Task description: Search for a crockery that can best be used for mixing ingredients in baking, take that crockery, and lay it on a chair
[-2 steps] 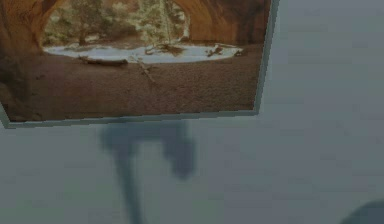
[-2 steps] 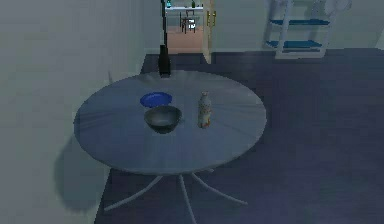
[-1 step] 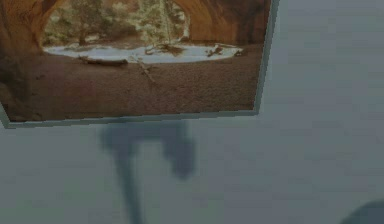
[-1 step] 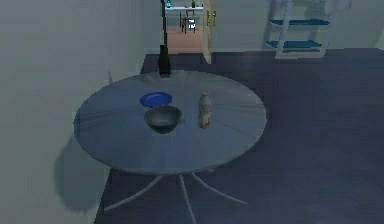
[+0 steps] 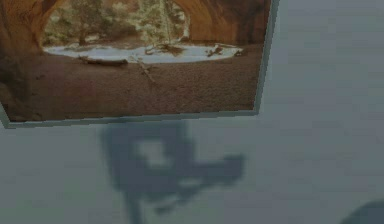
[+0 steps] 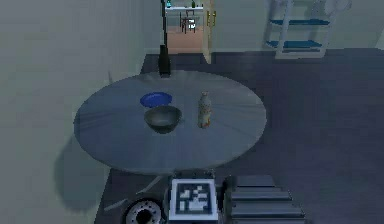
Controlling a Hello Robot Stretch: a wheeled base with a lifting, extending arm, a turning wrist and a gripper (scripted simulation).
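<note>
Bowl (image 6: 162, 119) is what I want, the grey round one for mixing, and it sits near the middle of the round table (image 6: 110, 140). My pincer (image 6: 145, 212) peeks in at the bottom edge of the arm side view, just left of a white square with black marks (image 6: 194, 198). I cannot make out its fingers, so I cannot tell what state it is in or if it has hold of anything. The bowl is out past it, a bit to the picture's left. A small pale bottle (image 6: 204, 110) stands just beside the bowl, a flat blue dish (image 6: 155, 99) lies just behind it, and a dark bottle (image 6: 163, 62) stands at the far edge. I think the job now is to reach for the bowl. To do it well I should line my arm up first, go out slowly above the tabletop, and come at the rim on the side away from the pale bottle. Ahead of me a picture (image 5: 140, 60) hangs on a wall.
</note>
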